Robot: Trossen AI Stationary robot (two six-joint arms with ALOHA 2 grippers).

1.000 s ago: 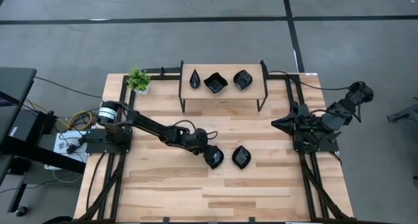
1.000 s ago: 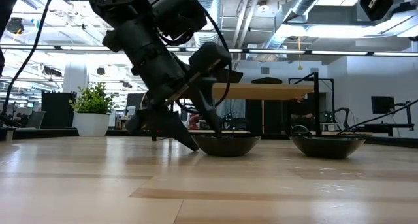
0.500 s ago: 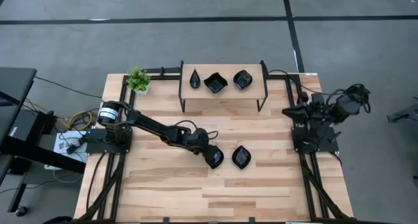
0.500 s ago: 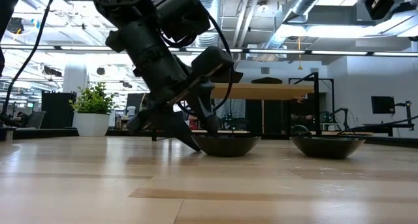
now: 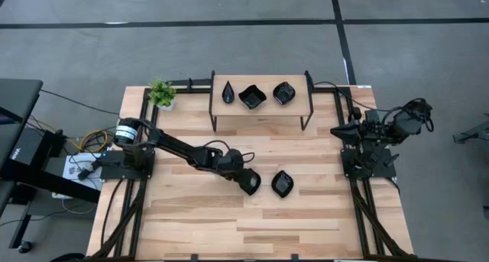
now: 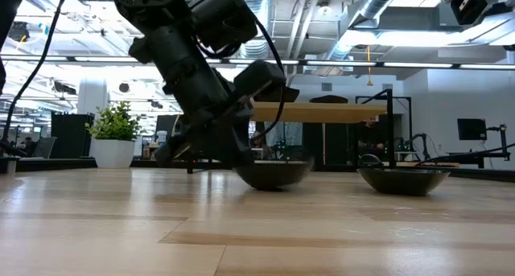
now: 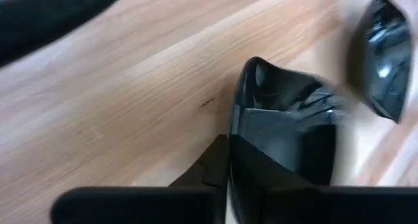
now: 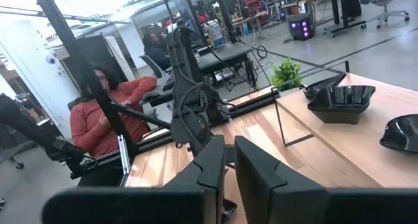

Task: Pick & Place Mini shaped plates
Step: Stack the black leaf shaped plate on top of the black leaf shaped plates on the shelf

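Note:
My left gripper point(image 5: 246, 180) is shut on a small glossy black dish point(image 5: 251, 183) at the middle of the wooden table; the dish also shows in the low view point(image 6: 275, 174) and the left wrist view point(image 7: 287, 132). A second black dish point(image 5: 283, 183) sits on its base just to the right. Three more black dishes point(image 5: 252, 97) stand on a raised wooden shelf point(image 5: 299, 106) at the far side. My right gripper point(image 5: 337, 131) is shut and empty at the table's right edge. My left gripper pinches the dish's rim point(image 7: 243, 119) on the side toward the table's left, between its two fingers. One finger point(image 7: 212, 168) lies against the outer wall. The fingers slant down from the left. The dish sits slightly tilted; whether it is clear of the table I cannot tell.
A small green potted plant point(image 5: 161, 93) stands at the far left corner. The shelf's black metal legs point(image 5: 213, 118) stand behind the work spot. Bare wood lies toward the near edge point(image 5: 252, 231). A person in red point(image 8: 98, 119) sits beyond the table.
My left gripper has shut: its two spread fingers have come together on the dish's left rim, and the dish has shifted a little to the left. My right gripper has drawn back toward the table's right and far edge, then kept still.

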